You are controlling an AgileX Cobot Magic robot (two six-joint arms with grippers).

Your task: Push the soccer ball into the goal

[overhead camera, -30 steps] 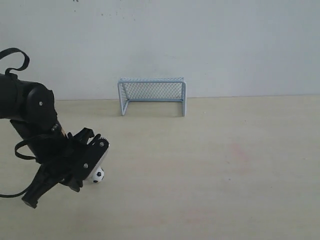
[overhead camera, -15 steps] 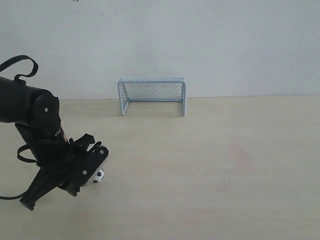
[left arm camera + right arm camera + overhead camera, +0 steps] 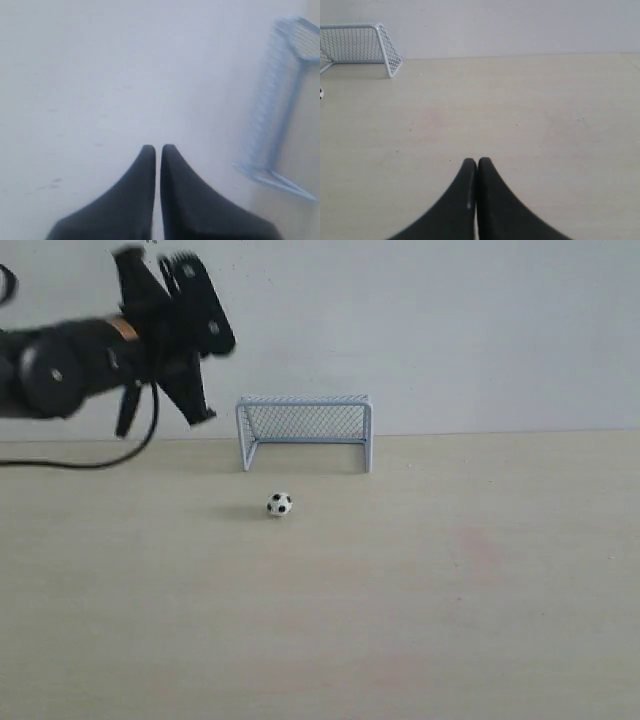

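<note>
The soccer ball (image 3: 280, 504) rests free on the table a short way in front of the goal (image 3: 304, 430), slightly left of its middle and outside its mouth. The goal stands against the back wall. My left arm (image 3: 90, 365) is raised high at the upper left, motion-blurred, well clear of the ball. In the left wrist view the left gripper (image 3: 158, 148) is shut and empty, facing the wall with the goal (image 3: 280, 105) to one side. The right gripper (image 3: 477, 161) is shut and empty above bare table, with the goal (image 3: 362, 45) far off; it is out of the exterior view.
The pale wooden table (image 3: 450, 590) runs back to a plain white wall (image 3: 480, 330). A black cable (image 3: 90, 464) hangs from the left arm. A faint pink stain (image 3: 478, 545) marks the table right of centre.
The left arm has swung up from the table's front left to high at the upper left. The ball has left the gripper's side and travelled far across the table toward the goal.
</note>
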